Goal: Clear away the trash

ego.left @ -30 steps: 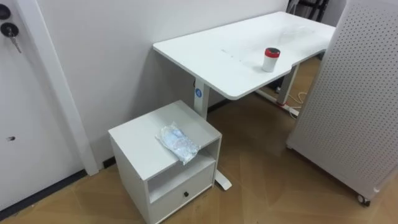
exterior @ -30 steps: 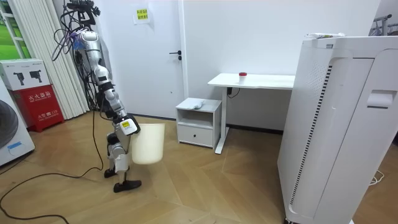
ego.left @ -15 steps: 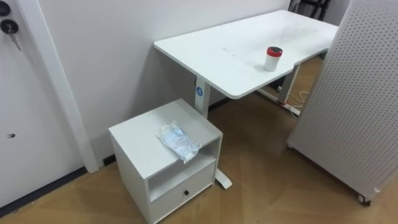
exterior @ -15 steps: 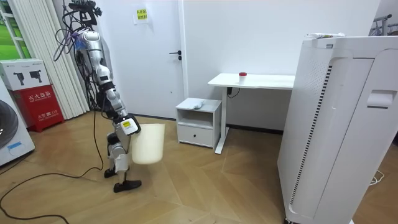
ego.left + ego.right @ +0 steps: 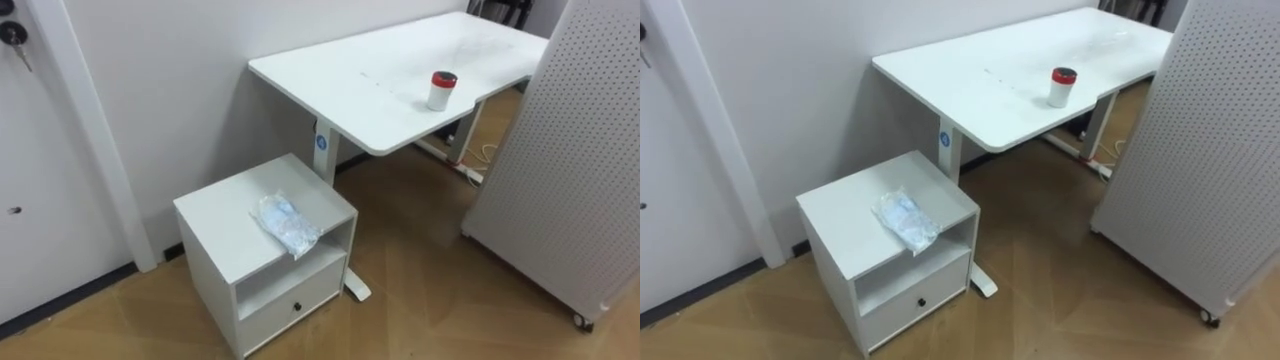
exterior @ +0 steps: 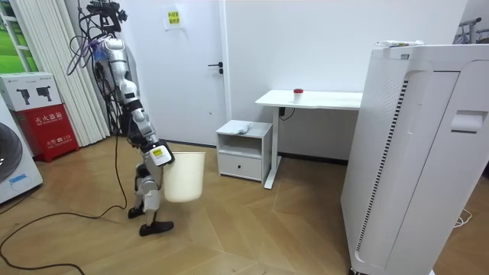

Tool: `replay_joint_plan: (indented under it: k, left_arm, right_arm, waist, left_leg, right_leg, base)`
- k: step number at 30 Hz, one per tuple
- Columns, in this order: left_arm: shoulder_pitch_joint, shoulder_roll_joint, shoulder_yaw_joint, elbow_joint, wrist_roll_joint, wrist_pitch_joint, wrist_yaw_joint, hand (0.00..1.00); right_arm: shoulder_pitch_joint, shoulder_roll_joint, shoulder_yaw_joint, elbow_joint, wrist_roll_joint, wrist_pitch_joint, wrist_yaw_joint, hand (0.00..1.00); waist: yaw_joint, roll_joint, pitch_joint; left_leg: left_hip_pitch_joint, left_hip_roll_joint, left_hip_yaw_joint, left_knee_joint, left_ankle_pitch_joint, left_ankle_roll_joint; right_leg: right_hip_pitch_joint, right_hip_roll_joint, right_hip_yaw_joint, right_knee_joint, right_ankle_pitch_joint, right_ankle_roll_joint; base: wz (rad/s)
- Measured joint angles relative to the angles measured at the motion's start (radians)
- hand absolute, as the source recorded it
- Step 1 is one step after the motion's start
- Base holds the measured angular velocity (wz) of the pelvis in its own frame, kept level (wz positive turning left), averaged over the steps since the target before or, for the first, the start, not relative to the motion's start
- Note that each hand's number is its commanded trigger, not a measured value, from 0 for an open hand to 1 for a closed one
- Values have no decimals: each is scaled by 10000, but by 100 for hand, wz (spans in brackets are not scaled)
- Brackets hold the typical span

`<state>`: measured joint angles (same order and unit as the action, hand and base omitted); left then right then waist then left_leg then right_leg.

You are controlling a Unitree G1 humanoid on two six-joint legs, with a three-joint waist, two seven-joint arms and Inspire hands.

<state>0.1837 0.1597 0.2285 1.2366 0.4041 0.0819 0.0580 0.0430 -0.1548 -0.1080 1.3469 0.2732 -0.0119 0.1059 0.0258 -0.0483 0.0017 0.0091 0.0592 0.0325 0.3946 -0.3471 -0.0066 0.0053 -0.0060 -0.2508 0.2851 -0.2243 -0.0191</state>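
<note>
A crumpled clear plastic wrapper [image 5: 285,224] lies on top of a low white cabinet [image 5: 215,215], near its front right edge. A white cup with a red lid [image 5: 441,90] stands on the white desk [image 5: 360,85] behind the cabinet. In the room view the robot stands on the wooden floor a couple of steps from the cabinet [image 6: 244,149], facing it. It carries a cream bin [image 6: 184,177] in front of its body. Its right hand [image 6: 158,155] rests at the bin's near side, its fingers too small to read.
A tall white perforated unit on castors [image 5: 570,150] stands right of the desk, leaving a strip of wooden floor between it and the cabinet. A white door [image 5: 30,180] is left of the cabinet. A red box [image 6: 46,114] stands by the curtain.
The robot has shifted slightly toward the cabinet with the bin, and the eye view has moved with it. The wrapper and the cup lie as before.
</note>
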Motion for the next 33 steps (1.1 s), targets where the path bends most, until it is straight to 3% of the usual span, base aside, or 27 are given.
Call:
replay_joint_plan:
  k: [1,3,4,5,6,7,8,9,10,11,13,14,16,17,18,20,22,23,24,25,26,27,28,30,31,32,33]
  left_arm:
    - [-2,99,1,6,-3,13,-12,0]
    - [32,112,6,-6,12,25,-30,0]
    - [92,116,29,-19,12,47,-46,0]
    - [173,113,41,-10,11,113,-55,0]
    - [190,89,10,-9,-23,130,-82,0]
    - [199,45,-137,-12,-216,121,-106,0]
    - [226,44,-162,-20,-308,109,-107,0]
    - [325,52,-150,-36,-430,119,-95,0]
    - [411,53,-140,-60,-460,127,-83,0]
    - [475,52,-140,-119,-476,126,-80,0]
    - [648,77,-100,-210,-633,126,-46,0]
    - [648,55,-100,-214,-640,120,-48,0]
    - [665,-8,-98,-297,-638,-47,-74,0]
    - [671,-25,-94,-298,-640,-106,-74,0]
    - [699,-39,-59,-303,-656,-210,-69,0]
    - [370,-40,-71,-318,-851,-298,-27,0]
    - [232,-20,-70,-484,-909,-471,97,0]
    - [196,-12,-72,-554,-947,-554,185,0]
    - [38,-5,-126,-659,-1031,-696,426,0]
    - [-167,-5,-230,-768,-1189,-766,701,0]
    - [-293,14,-313,-790,-1186,-794,851,0]
    - [-632,52,-407,-833,-1182,-835,1133,0]
    - [-788,61,-488,-1007,-1205,-871,1437,0]
    - [-1152,-50,-540,-1159,-1199,-1016,1756,0]
    - [-1403,-74,-619,-1231,-1197,-1214,1892,0]
    - [-1478,-68,-704,-1288,-1196,-1293,1965,0]
    - [-1581,-76,-847,-1484,-1178,-1468,2099,0]
  right_arm:
    - [-2,11,4,0,-4,28,93,100]
    - [13,-49,-8,-4,-5,139,114,100]
    - [2,-75,-5,1,-40,192,113,100]
    - [-33,-84,7,-6,-39,228,113,100]
    - [-31,-115,11,-54,22,239,97,100]
    - [103,-208,4,-157,218,266,15,100]
    - [142,-241,3,-161,279,272,-9,100]
    - [170,-267,7,-181,292,276,-19,100]
    - [224,-286,10,-201,311,272,-38,100]
    - [230,-310,10,-218,302,272,-62,100]
    - [399,-348,89,-244,295,291,-130,100]
    - [452,-369,90,-296,295,314,-195,100]
    - [556,-457,79,-432,282,350,-373,100]
    - [548,-475,75,-441,247,351,-399,100]
    - [574,-486,61,-437,76,353,-450,100]
    - [558,-491,105,-590,-70,332,-639,100]
    - [546,-485,180,-637,-72,250,-766,100]
    - [539,-480,179,-670,-71,231,-816,100]
    - [545,-478,176,-725,-33,158,-952,100]
    - [528,-483,178,-731,-27,124,-1077,100]
    - [520,-469,173,-727,-26,118,-1110,100]
    - [500,-430,162,-736,-15,46,-1110,100]
    - [283,-409,257,-826,23,-44,-1094,100]
    - [99,-435,401,-1041,181,-259,-1075,100]
    - [-4,-396,472,-1053,199,-377,-1084,100]
    - [-37,-364,481,-1047,210,-430,-1091,100]
    - [-36,-314,520,-1043,227,-581,-1091,100]
  waist:
    - [18,-83,13]
    - [74,-43,10]
    - [88,10,21]
    - [100,-108,81]
    - [97,-75,73]
    - [62,-31,69]
    - [83,-30,73]
    - [75,-70,80]
    - [104,-44,73]
    - [116,-11,78]
    - [113,-48,64]
    - [118,-49,62]
    - [147,-200,18]
    - [145,-277,-17]
    - [135,-383,-75]
    - [168,-482,19]
    - [211,-482,18]
    - [238,-489,8]
    - [248,-505,3]
    - [282,-491,8]
    - [302,-474,9]
    - [308,-342,-44]
    - [332,-300,-3]
    - [292,-96,70]
    - [273,-15,63]
    - [243,-3,65]
    - [186,-34,60]
  left_leg:
    - [-395,145,24,999,-100,-134]
    - [-1198,462,202,2899,1,-157]
    - [-1676,663,192,4041,341,-139]
    - [-2220,682,138,4999,808,17]
    - [-2421,630,145,5078,785,47]
    - [-2913,433,178,4711,605,209]
    - [-3152,292,228,4380,600,223]
    - [-3579,-5,441,3341,667,159]
    - [-3907,-208,514,1975,997,-9]
    - [-4056,-232,557,1212,1236,-75]
    - [-4344,-328,783,-827,2555,-61]
    - [-4343,-373,793,-1143,2896,-53]
    - [-4190,-756,966,-1376,4272,373]
    - [-4132,-857,1070,-1281,4400,531]
    - [-4140,-1082,1335,-750,4180,868]
    - [-4188,-1187,1751,623,3042,999]
    - [-3912,-1225,2035,1267,2287,1114]
    - [-3701,-1268,2167,1286,2061,1161]
    - [-3296,-1389,2206,1194,1722,1192]
    - [-2901,-1472,2196,971,1488,1230]
    - [-2712,-1477,2164,839,1424,1241]
    - [-2392,-1457,2003,550,1322,1266]
    - [-2204,-1386,1876,257,1319,1244]
    - [-1995,-1218,1472,-24,1366,1165]
    - [-1861,-1099,1278,-196,1396,1114]
    - [-1796,-1059,1209,-247,1399,1108]
    - [-1645,-1046,1184,-369,1388,1069]
  right_leg:
    - [-91,58,-48,186,-296,-177]
    - [-75,183,-12,434,-562,-371]
    - [51,272,41,529,-673,-487]
    - [219,250,105,702,-843,-583]
    - [266,234,128,757,-909,-601]
    - [352,207,112,809,-1057,-642]
    - [375,142,76,851,-1148,-639]
    - [416,3,82,933,-1324,-611]
    - [529,-59,75,932,-1462,-588]
    - [598,-70,30,931,-1539,-593]
    - [940,-187,76,909,-1949,-444]
    - [1026,-223,154,904,-2022,-324]
    - [1271,-555,818,876,-2428,-54]
    - [1351,-690,916,802,-2483,17]
    - [1643,-1010,1111,540,-2552,173]
    - [2096,-1368,1159,680,-2320,631]
    - [1933,-1692,1308,1993,-2080,914]
    - [1794,-1813,1358,2595,-1919,914]
    - [1501,-1985,1433,3761,-1342,955]
    - [1151,-2098,1427,4772,-446,967]
    - [966,-2132,1406,5239,121,941]
    - [464,-2136,1347,5922,630,918]
    - [-298,-2153,1197,6553,27,710]
    - [-1426,-1938,756,6508,-910,527]
    - [-1932,-1843,440,5752,-1171,501]
    - [-2092,-1827,307,5207,-1191,504]
    - [-2356,-1845,293,3771,-1133,506]
  base:
    - [0]
    - [3]
    - [-6]
    - [0]
    - [16]
    - [18]
    - [14]
    - [0]
    - [-8]
    - [-16]
    - [-14]
    - [-10]
    - [-23]
    - [-33]
    - [-31]
    - [-29]
    - [-20]
    - [-7]
    - [6]
    - [10]
    - [6]
    - [-8]
    - [-8]
    - [2]
    - [16]
    - [31]
    - [36]
